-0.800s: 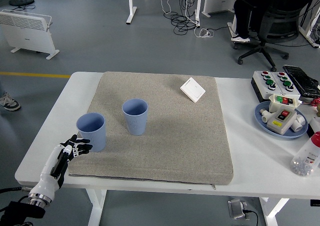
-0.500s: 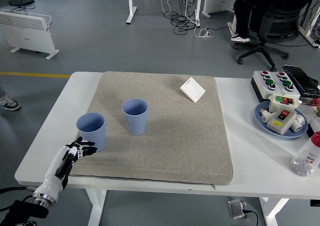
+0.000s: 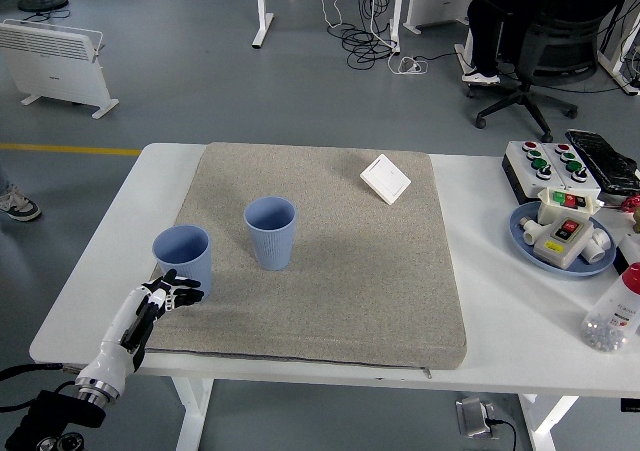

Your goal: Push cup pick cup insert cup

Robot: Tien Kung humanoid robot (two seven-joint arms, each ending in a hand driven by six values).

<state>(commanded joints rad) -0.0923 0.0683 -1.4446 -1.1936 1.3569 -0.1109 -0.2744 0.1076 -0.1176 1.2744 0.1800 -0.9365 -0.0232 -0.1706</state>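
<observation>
Logging what I see: left hand (image 3: 165, 296), fingers loosely spread and holding nothing, just at the near side of the left cup (image 3: 182, 260) on the grey mat (image 3: 330, 271). Second cup (image 3: 270, 232) stands upright to its right, apart.

cups (image 3: 182, 259) – light blue | mat (image 3: 330, 251) – speckled grey | table (image 3: 500, 301) – white
</observation>
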